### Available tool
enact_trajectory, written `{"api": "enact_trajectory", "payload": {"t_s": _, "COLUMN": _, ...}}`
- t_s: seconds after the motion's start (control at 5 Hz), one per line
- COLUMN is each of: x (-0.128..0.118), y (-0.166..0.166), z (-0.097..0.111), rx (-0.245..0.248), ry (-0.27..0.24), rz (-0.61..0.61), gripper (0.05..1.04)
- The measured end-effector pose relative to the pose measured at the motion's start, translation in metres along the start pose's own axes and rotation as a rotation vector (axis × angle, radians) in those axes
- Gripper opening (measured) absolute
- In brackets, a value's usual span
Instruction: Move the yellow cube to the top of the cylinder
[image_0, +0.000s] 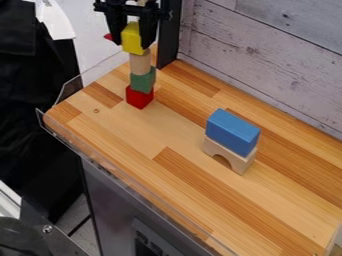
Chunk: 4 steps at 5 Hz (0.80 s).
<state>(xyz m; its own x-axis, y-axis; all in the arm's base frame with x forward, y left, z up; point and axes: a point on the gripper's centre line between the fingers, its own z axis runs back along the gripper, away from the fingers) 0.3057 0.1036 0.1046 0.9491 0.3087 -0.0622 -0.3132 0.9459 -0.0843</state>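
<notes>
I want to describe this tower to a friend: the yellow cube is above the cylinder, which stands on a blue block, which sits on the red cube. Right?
Not quite: the camera view shows the cylinder standing on a green block, not a blue one. It does sit on the red cube, with the yellow cube above the cylinder.

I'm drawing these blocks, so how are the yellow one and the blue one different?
The yellow block is small and stubby; the blue block is bigger and longer. The yellow block is between the fingers of the claw, but the blue block lies on the tan arch with no claw on it. Both have flat sides and one plain colour.
</notes>
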Motion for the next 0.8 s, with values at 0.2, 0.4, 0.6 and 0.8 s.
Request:
{"api": "enact_trajectory", "payload": {"t_s": 0.2, "x": 0.0, "y": -0.001, "z": -0.003, "rx": -0.003, "ry": 0.008, "rz": 0.002, "gripper": 0.622}}
{"api": "enact_trajectory", "payload": {"t_s": 0.4, "x": -0.001, "y": -0.002, "z": -0.003, "rx": -0.013, "ry": 0.019, "rz": 0.01, "gripper": 0.917}}
{"api": "enact_trajectory", "payload": {"t_s": 0.6, "x": -0.003, "y": -0.003, "z": -0.002, "rx": -0.029, "ry": 0.03, "rz": 0.022, "gripper": 1.004}}
{"api": "enact_trajectory", "payload": {"t_s": 0.8, "x": -0.008, "y": -0.005, "z": 0.025, "rx": -0.026, "ry": -0.043, "rz": 0.013, "gripper": 1.0}}
